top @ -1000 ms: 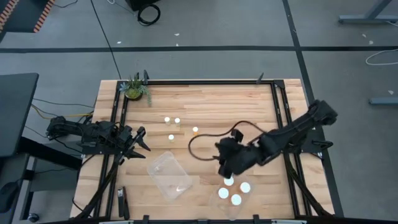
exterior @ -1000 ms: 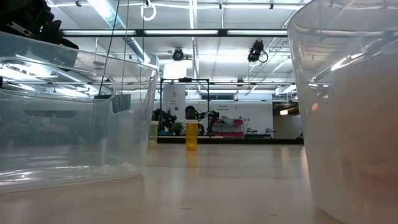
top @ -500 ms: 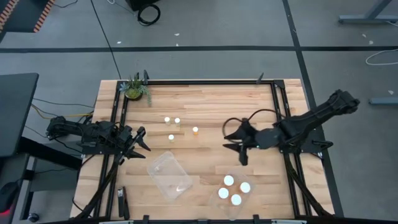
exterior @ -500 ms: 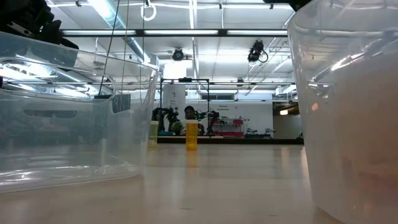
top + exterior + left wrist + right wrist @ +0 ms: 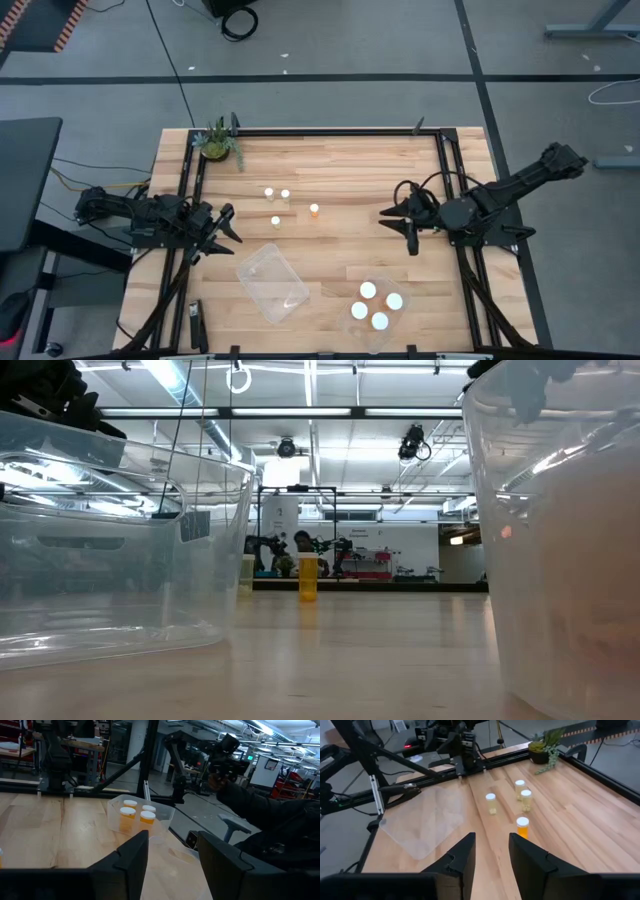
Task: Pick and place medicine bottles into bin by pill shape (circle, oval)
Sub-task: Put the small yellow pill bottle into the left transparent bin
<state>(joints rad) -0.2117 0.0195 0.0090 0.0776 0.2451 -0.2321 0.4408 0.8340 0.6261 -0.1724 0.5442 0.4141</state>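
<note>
Four small white-capped bottles stand upright on the wooden table: three pale ones (image 5: 268,192) (image 5: 285,195) (image 5: 275,221) and an amber one (image 5: 314,210). They also show in the right wrist view, the amber one (image 5: 522,826) nearest. Several more amber bottles (image 5: 375,305) stand in a clear tub (image 5: 392,322) near the front edge, and show in the left wrist view (image 5: 136,815). A second clear tub (image 5: 272,282) holds no bottles. My right gripper (image 5: 398,228) (image 5: 492,850) is open and empty, right of the loose bottles. My left gripper (image 5: 228,225) (image 5: 172,855) is open and empty at the table's left edge.
A small green potted plant (image 5: 217,142) stands at the far left corner. A black frame rail (image 5: 320,131) runs round the table. In the low view both clear tubs (image 5: 110,540) (image 5: 560,540) stand close, with the amber bottle (image 5: 308,575) between them, farther off.
My right gripper has drawn back from above the tub with the bottles, going toward the far and right edges, and has turned from pointing at the near edge to pointing at the table's left. The bottles and tubs have stayed in place.
</note>
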